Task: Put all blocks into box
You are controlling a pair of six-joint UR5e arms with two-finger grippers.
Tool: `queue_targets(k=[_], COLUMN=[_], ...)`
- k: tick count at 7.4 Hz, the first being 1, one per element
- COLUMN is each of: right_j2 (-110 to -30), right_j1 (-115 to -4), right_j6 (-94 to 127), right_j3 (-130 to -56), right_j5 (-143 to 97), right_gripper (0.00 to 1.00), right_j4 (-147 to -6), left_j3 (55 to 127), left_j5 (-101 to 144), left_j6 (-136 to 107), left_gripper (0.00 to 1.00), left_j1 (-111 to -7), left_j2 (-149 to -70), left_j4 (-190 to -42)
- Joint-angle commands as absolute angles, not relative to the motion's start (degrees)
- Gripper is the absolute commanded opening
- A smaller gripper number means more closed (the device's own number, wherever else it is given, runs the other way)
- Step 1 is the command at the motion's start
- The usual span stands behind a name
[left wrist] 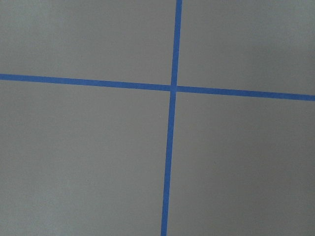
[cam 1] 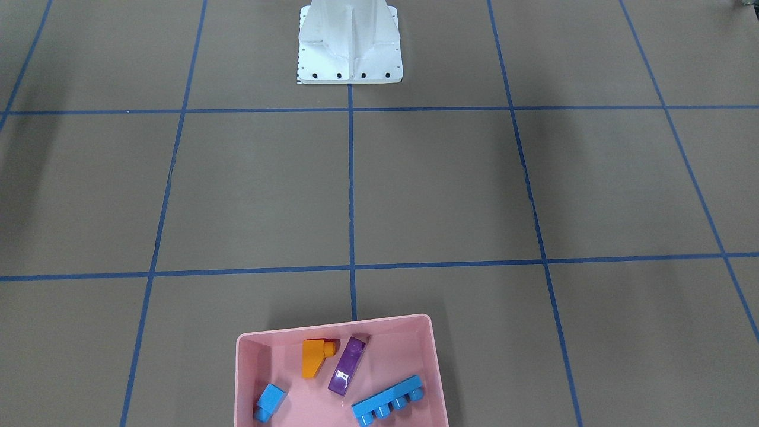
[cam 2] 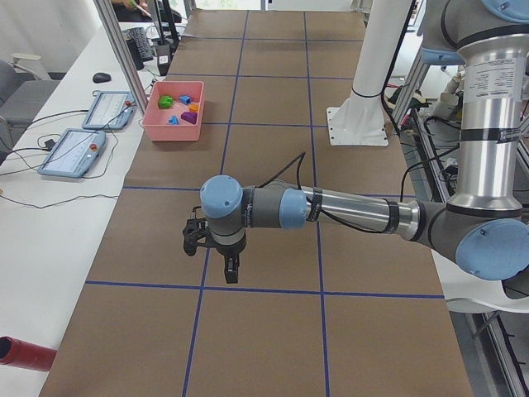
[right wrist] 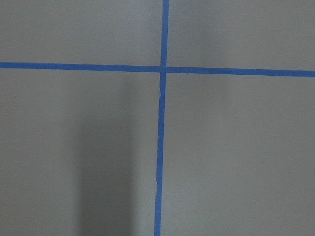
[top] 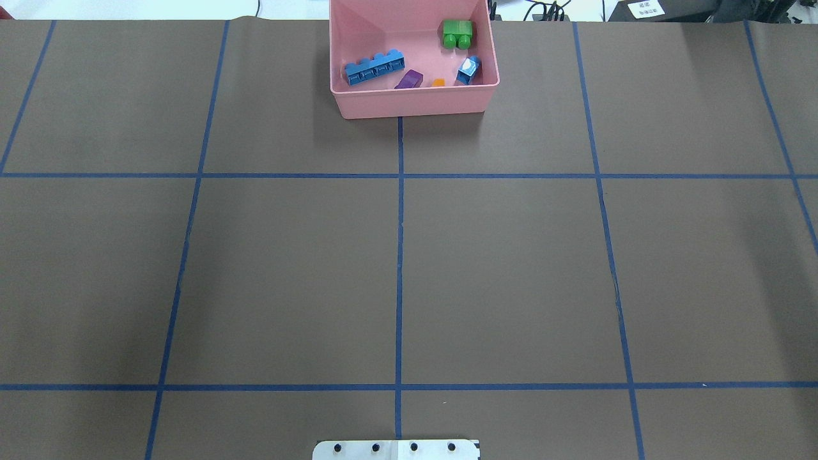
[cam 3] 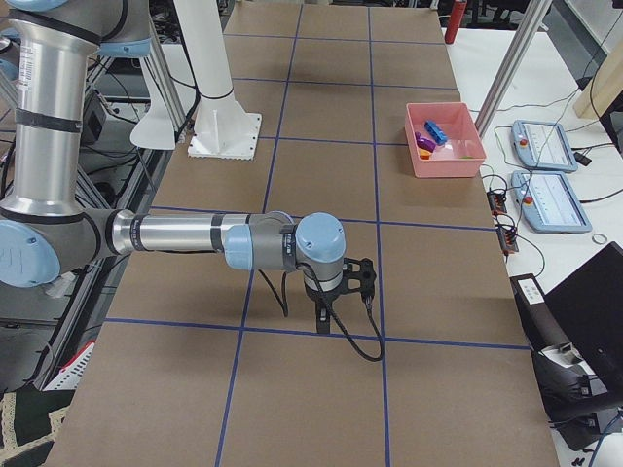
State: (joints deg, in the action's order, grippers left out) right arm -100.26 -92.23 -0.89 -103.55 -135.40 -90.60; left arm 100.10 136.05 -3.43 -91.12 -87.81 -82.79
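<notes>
Counter (top: 511, 268): brown sheet, ruled into large squares by blue tape lines (top: 399, 255). White robot base (cam 1: 350, 44) bolted at the robot's edge, on the centre line. White side bench (cam 2: 50, 215) along the operators' edge. On it: two teach pendants (cam 2: 73, 153) with cables, one mouse (cam 2: 101, 77), one red cylinder (cam 2: 21, 351).

Box (top: 412, 105): one, pink, at the counter's edge farthest from the robot, sitting across the centre tape line.

Blocks: five, all inside the box.
- One orange sloped block (cam 1: 313, 357).
- One purple sloped block (cam 1: 347, 366), just beside the orange.
- One small blue cube (cam 1: 271, 401).
- One long blue four-stud bar (cam 1: 388, 401).
- One green two-stud block (top: 457, 32), near the wall farthest from the robot.

Claws: two. Left claw (cam 2: 230, 266) and right claw (cam 3: 323, 316) each point down over a tape crossing, at opposite ends of the counter and well apart from the box. Fingers apart or together: cannot tell for either, since both are seen only from the side.
</notes>
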Motion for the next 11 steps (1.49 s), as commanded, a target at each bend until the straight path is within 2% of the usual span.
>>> queue_targets(k=[1, 11], right_j2=[-100.28, -100.28], right_j1=[-92.2, -92.2], right_j6=[-1.49, -9.05], right_j3=[-103.62, -103.71], right_j5=[-135.53, -136.67], right_gripper=[1.0, 1.0], right_j4=[-90.53, -90.88], left_j3=[99.58, 99.49], left_j5=[136.05, 135.97], left_j6=[-3.43, -3.43], left_gripper=[1.0, 1.0], left_j1=[-91.14, -91.06], left_j2=[-87.8, -87.71], left_j4=[-83.05, -82.97])
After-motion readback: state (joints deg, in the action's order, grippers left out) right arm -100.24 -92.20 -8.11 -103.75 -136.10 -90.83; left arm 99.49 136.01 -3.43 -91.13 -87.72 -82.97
